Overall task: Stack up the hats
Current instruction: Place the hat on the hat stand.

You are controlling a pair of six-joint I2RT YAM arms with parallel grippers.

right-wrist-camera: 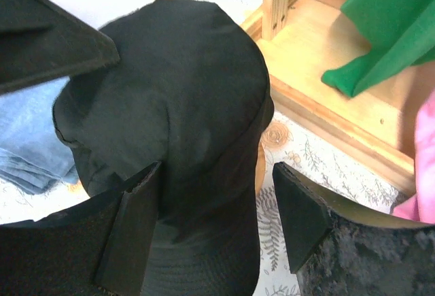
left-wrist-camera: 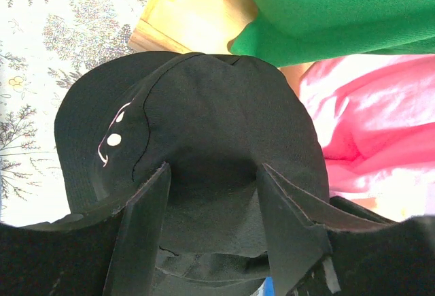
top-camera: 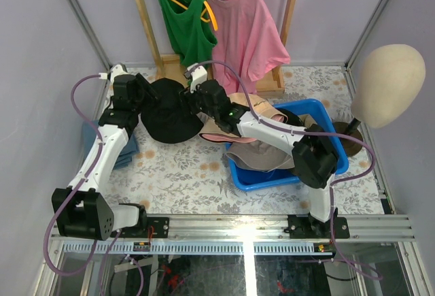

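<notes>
Black hat (top-camera: 163, 120): I found it in front of the wooden rack (top-camera: 272, 81), its white logo (left-wrist-camera: 112, 139) showing. It was black on black, so I could not tell whether a second black hat lay under it.
Left gripper (left-wrist-camera: 214, 173): Its fingers were set well apart astride the crown, with fabric bulging between them. I could not tell whether they pressed it or merely bracketed it.
Right gripper (right-wrist-camera: 216, 170): It reached across from the bin side with its jaws wide. One finger (right-wrist-camera: 132, 231) lay against the hat and the other stood clear, with table visible in the gap. It held nothing.
Blue bin (top-camera: 258, 179): It sat right of centre, and the hats in the bin (top-camera: 253, 154), pink, beige and taupe, were heaped loosely rather than stacked.
Blue cloth (top-camera: 90, 138): It lay apart on the table, beside the left arm.
Progress: Early, in my judgement. The black hat looked like the base of the stack, within reach of both arms.
Risk: The soft crown could slump or drag on release, and the two wrists were crowded close together.
</notes>
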